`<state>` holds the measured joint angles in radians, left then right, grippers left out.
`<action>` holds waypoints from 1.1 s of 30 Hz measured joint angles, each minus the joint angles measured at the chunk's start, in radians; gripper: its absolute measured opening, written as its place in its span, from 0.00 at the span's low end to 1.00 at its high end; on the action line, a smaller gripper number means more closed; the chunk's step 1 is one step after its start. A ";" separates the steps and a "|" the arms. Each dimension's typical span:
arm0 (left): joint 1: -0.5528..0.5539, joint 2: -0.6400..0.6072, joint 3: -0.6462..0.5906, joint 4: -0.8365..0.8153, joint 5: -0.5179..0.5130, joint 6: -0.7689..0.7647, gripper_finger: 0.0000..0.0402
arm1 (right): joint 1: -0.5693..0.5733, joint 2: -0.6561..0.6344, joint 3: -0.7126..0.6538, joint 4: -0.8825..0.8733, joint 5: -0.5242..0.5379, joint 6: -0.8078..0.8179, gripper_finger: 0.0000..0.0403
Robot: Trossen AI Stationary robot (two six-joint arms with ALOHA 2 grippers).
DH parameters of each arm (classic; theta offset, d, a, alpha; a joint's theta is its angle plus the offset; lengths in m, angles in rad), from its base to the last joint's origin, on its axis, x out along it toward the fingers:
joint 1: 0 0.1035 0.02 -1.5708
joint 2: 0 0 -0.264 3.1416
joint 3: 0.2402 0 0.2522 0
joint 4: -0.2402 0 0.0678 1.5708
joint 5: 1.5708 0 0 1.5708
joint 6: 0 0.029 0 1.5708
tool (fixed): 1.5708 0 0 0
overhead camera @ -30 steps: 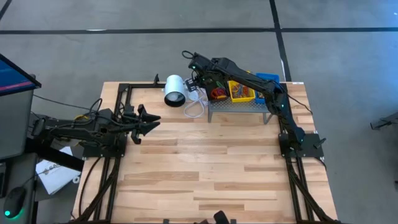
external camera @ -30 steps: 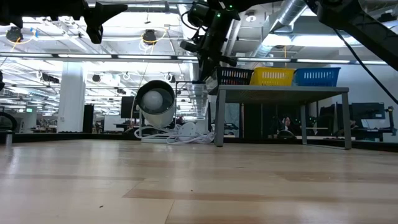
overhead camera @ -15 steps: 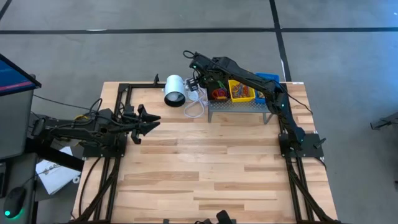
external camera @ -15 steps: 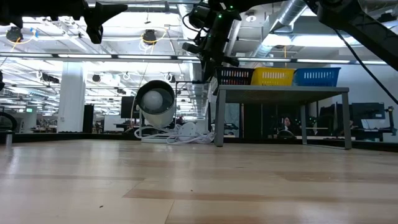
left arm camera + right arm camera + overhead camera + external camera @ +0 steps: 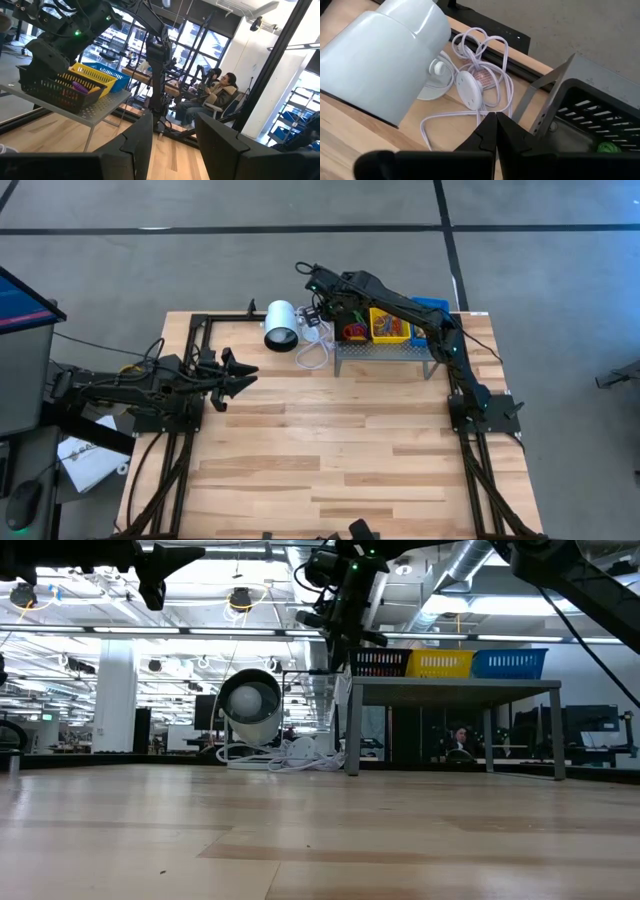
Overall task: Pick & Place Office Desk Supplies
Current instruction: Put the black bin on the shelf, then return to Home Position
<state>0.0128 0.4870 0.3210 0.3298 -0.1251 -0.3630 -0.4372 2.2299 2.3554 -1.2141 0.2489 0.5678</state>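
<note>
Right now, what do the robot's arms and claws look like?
Both arms are dark, jointed and chunky, with black cables looping along them. The right arm shows a small green light near its wrist. The left claw has two pointed black fingers; the right claw has two slim dark fingers tapering to tips.

Level look across the wooden bench (image 5: 300, 840)

A white cylinder (image 5: 250, 706) lies beside coiled white cable (image 5: 290, 756). Next to them a grey rack (image 5: 455, 690) carries black (image 5: 378, 663), yellow (image 5: 436, 663) and blue baskets (image 5: 510, 662); the right end effector (image 5: 338, 630) hangs by the black one.
</note>
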 joint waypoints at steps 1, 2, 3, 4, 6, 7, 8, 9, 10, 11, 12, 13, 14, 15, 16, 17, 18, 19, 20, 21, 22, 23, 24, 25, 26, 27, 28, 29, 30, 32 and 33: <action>0.000 0.000 0.000 0.000 0.000 0.000 0.35 | 0.002 0.000 0.000 0.000 0.000 0.000 0.00; 0.000 0.000 0.000 0.000 0.000 0.000 0.35 | 0.004 0.000 0.000 0.002 -0.001 0.000 0.00; 0.000 0.000 0.000 0.000 0.000 0.000 0.35 | 0.004 0.000 0.000 0.010 -0.011 -0.001 0.00; 0.000 0.000 0.000 0.000 0.001 0.000 0.35 | 0.004 0.000 0.000 0.015 -0.022 -0.006 0.00; 0.000 0.000 0.000 0.000 0.011 0.000 0.35 | 0.006 -0.003 0.000 0.034 -0.045 -0.017 0.00; 0.000 0.000 0.000 0.000 0.017 0.000 0.35 | 0.008 -0.004 0.000 0.044 -0.046 -0.019 0.00; 0.000 0.000 0.000 0.000 0.021 0.000 0.35 | 0.011 -0.005 0.000 0.049 -0.045 -0.019 0.00; 0.000 0.000 0.000 0.000 0.022 0.000 0.35 | 0.011 -0.006 0.000 0.049 -0.045 -0.019 0.00; 0.000 0.000 0.000 0.000 0.022 0.000 0.35 | 0.011 -0.006 0.000 0.048 -0.045 -0.019 0.01; 0.000 0.000 0.000 0.000 0.022 0.000 0.35 | 0.011 -0.006 0.000 0.048 -0.045 -0.019 0.02; 0.000 0.000 0.000 0.000 0.022 0.000 0.35 | 0.011 -0.006 0.000 0.048 -0.045 -0.022 0.03; 0.000 0.000 0.000 0.000 0.022 0.000 0.35 | 0.011 -0.006 0.000 0.049 -0.045 -0.022 0.05; 0.000 0.000 0.000 0.000 0.022 0.000 0.35 | 0.011 -0.006 0.000 0.052 -0.045 -0.022 0.07; 0.000 0.000 0.000 0.000 0.022 0.003 0.35 | 0.011 -0.006 0.000 0.058 -0.045 -0.022 0.10; 0.000 0.000 0.000 0.000 0.022 0.012 0.35 | 0.011 -0.009 0.000 0.061 -0.047 -0.022 0.12; 0.000 0.000 0.000 -0.001 0.022 0.019 0.35 | 0.011 -0.017 0.000 0.062 -0.055 -0.024 0.14; 0.000 0.000 0.000 -0.003 0.022 0.022 0.35 | 0.011 -0.029 0.000 0.069 -0.064 -0.032 0.15; 0.000 0.000 0.000 -0.009 0.022 0.023 0.35 | 0.011 -0.047 0.000 0.079 -0.071 -0.041 0.16; 0.000 0.000 0.000 -0.015 0.023 0.023 0.35 | 0.013 -0.074 0.000 0.075 -0.082 -0.052 0.17; 0.000 0.000 0.000 -0.020 0.024 0.023 0.35 | 0.017 -0.100 0.000 0.069 -0.090 -0.066 0.17; 0.000 0.000 0.000 -0.022 0.024 0.023 0.35 | 0.023 -0.133 0.000 0.060 -0.091 -0.071 0.18; 0.000 0.000 0.000 -0.024 0.024 0.023 0.35 | 0.032 -0.166 0.000 0.042 -0.090 -0.075 0.18; 0.000 0.000 0.000 -0.024 0.025 0.023 0.35 | 0.047 -0.199 0.001 0.025 -0.089 -0.090 0.18; 0.000 0.000 0.000 -0.024 0.025 0.023 0.35 | 0.066 -0.235 0.001 0.011 -0.083 -0.103 0.17; 0.000 -0.001 0.000 -0.025 0.025 0.023 0.35 | 0.090 -0.270 0.001 -0.010 -0.060 -0.108 0.17; 0.000 -0.005 0.000 -0.026 0.025 0.023 0.35 | 0.117 -0.306 0.001 -0.027 -0.028 -0.120 0.17; 0.000 -0.012 0.004 -0.036 0.025 0.025 0.35 | 0.145 -0.344 0.001 -0.046 0.009 -0.127 0.17; 0.000 -0.019 0.014 -0.055 0.025 0.033 0.35 | 0.175 -0.379 0.001 -0.067 0.049 -0.127 0.17; 0.000 -0.025 0.031 -0.075 0.024 0.041 0.35 | 0.205 -0.415 0.001 -0.077 0.078 -0.126 0.17; 0.000 -0.043 0.067 -0.130 0.024 0.042 0.35 | 0.267 -0.482 0.001 -0.084 0.117 -0.124 0.17; 0.000 -0.049 0.082 -0.159 0.024 0.041 0.35 | 0.302 -0.512 -0.002 -0.082 0.137 -0.122 0.17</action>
<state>0.0125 0.4380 0.4033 0.1713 -0.1009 -0.3218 -0.1351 1.7184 2.3538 -1.2960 0.3860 0.4456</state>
